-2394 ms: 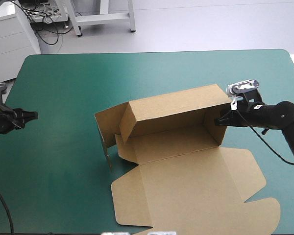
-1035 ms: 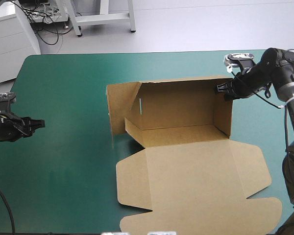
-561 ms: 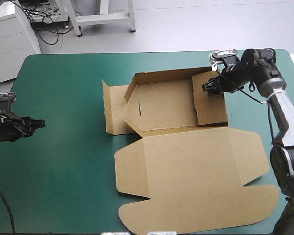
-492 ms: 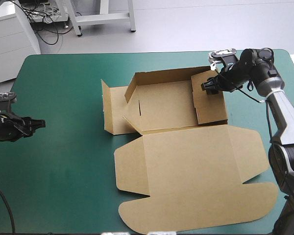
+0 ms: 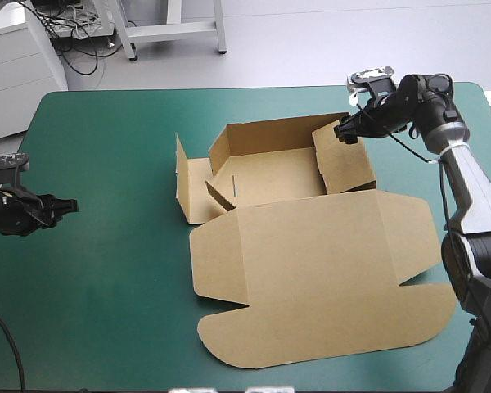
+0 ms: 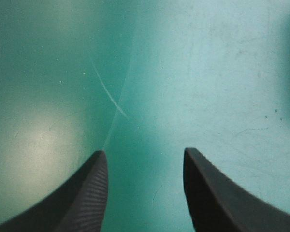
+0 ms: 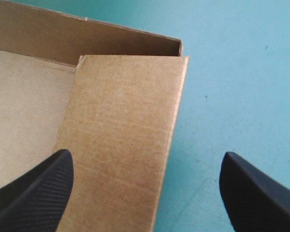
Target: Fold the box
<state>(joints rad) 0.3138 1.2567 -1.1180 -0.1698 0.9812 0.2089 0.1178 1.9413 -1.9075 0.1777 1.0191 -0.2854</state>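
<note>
The brown box [image 5: 270, 176] lies mid-table with its back wall [image 5: 278, 131] raised. Its right side flap [image 5: 344, 160] leans inward over the floor, the left flap [image 5: 180, 176] stands up, and the lid [image 5: 311, 278] lies flat toward the near edge. My right gripper [image 5: 340, 131] hovers at the box's far right corner, open; in the right wrist view the gripper [image 7: 146, 153] has its fingers wide apart above the flap [image 7: 125, 130], gripping nothing. My left gripper [image 5: 68, 205] waits near the table's left edge, well away from the box, and in its own wrist view the gripper [image 6: 145, 152] stands open over bare cover.
The teal-green cover [image 5: 106, 139] lies bare between my left gripper and the box. The lid's rounded front flap [image 5: 254, 352] reaches close to the near edge. My right arm [image 5: 458, 164] runs along the table's right side.
My right gripper has opened, let go of the right side flap and drawn back toward the far corner. The flap now leans inward. The left arm has sunk slightly.
</note>
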